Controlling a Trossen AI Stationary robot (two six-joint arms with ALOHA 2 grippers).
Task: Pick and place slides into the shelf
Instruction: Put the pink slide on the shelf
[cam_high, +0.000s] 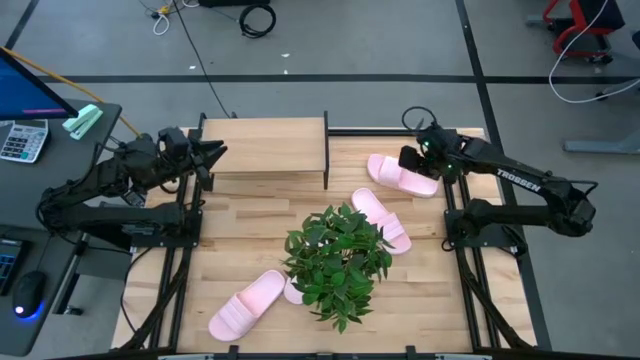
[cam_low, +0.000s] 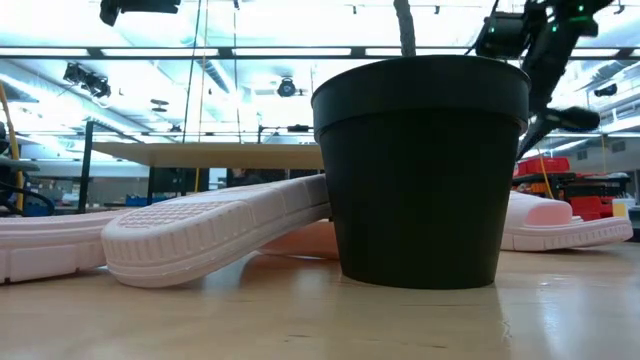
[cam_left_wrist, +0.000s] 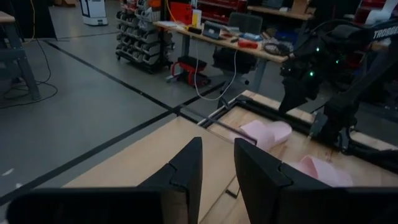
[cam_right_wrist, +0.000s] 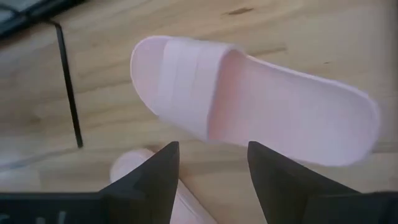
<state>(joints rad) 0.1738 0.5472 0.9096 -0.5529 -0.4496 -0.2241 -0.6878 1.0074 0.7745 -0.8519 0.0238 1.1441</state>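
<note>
Several pale pink slides lie on the slatted table. One slide (cam_high: 401, 176) (cam_right_wrist: 249, 112) rests sole down at the far right, just right of the shelf (cam_high: 265, 148). My right gripper (cam_high: 412, 160) (cam_right_wrist: 211, 168) hovers open above it, pointing steeply down, touching nothing. A second slide (cam_high: 383, 218) lies nearer, and a third (cam_high: 247, 304) lies at the near left. A fourth (cam_high: 292, 290) is mostly hidden under the plant. My left gripper (cam_high: 215, 155) (cam_left_wrist: 217, 174) stands over the shelf's left end, nearly level, with a narrow empty gap between its fingers.
A leafy plant (cam_high: 338, 258) in a black pot (cam_low: 420, 170) stands mid-table between the slides. The shelf's thin black frame (cam_high: 327, 150) rises at its right end, close to the far-right slide. Desks and cables lie beyond the table.
</note>
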